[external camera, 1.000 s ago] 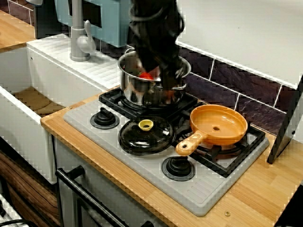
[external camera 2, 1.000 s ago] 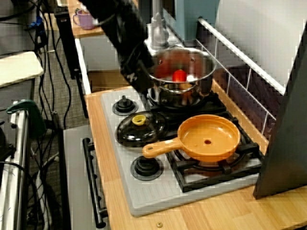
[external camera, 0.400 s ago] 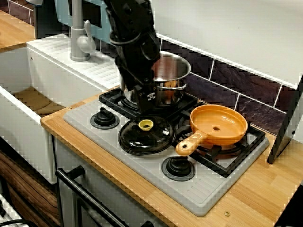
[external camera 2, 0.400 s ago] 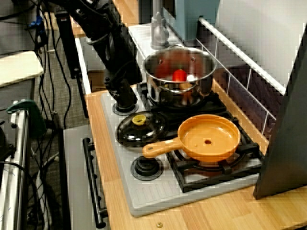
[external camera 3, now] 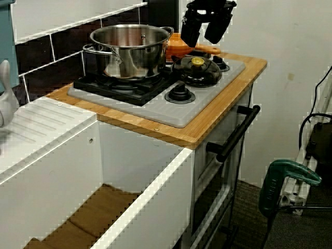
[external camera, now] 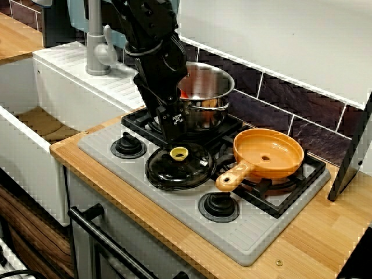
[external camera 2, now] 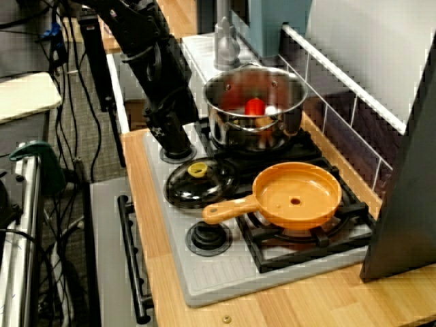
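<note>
My black gripper (external camera 3: 200,40) hangs open and empty in the view from the sink end, just above the black lid (external camera 3: 197,71). In the front view the gripper (external camera: 174,132) is low in front of the steel pot (external camera: 204,96), right behind the lid (external camera: 179,167) with its yellow knob (external camera: 179,153). From the side, the gripper (external camera 2: 176,144) stands over the back stove dial, left of the pot (external camera 2: 272,133). A small red thing (external camera 2: 254,107) lies inside the pot. Beside the lid, an orange pan (external camera: 268,154) rests on the other burner.
Grey hob (external camera: 174,200) with black dials (external camera: 218,206) on a wooden counter (external camera: 302,244). A white sink (external camera: 35,116) and grey tap (external camera: 96,46) lie to the left. Dark tiled wall (external camera: 290,110) behind. A black oven handle (external camera 3: 236,132) juts out in front.
The arm has come down away from the pot and swung toward the front of the stove, ending low beside the lid. The red thing stays in the pot.
</note>
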You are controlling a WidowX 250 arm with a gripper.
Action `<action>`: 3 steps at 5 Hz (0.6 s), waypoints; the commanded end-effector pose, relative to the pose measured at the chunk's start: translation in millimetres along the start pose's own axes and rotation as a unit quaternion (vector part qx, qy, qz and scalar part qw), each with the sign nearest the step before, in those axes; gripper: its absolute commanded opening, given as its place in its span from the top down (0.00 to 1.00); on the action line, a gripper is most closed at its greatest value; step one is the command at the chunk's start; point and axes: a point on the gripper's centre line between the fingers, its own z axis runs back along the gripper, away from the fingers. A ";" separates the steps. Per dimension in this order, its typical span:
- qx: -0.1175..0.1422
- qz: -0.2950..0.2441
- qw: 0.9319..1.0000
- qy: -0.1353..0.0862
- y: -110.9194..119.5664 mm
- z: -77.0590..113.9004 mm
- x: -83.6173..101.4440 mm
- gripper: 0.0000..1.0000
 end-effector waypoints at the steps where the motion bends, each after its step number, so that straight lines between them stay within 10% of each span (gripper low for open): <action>1: -0.012 0.018 1.000 -0.007 12.1 -7.0 11.8 0.00; 3: -0.013 0.022 1.000 -0.009 7.6 -15.3 24.6 0.00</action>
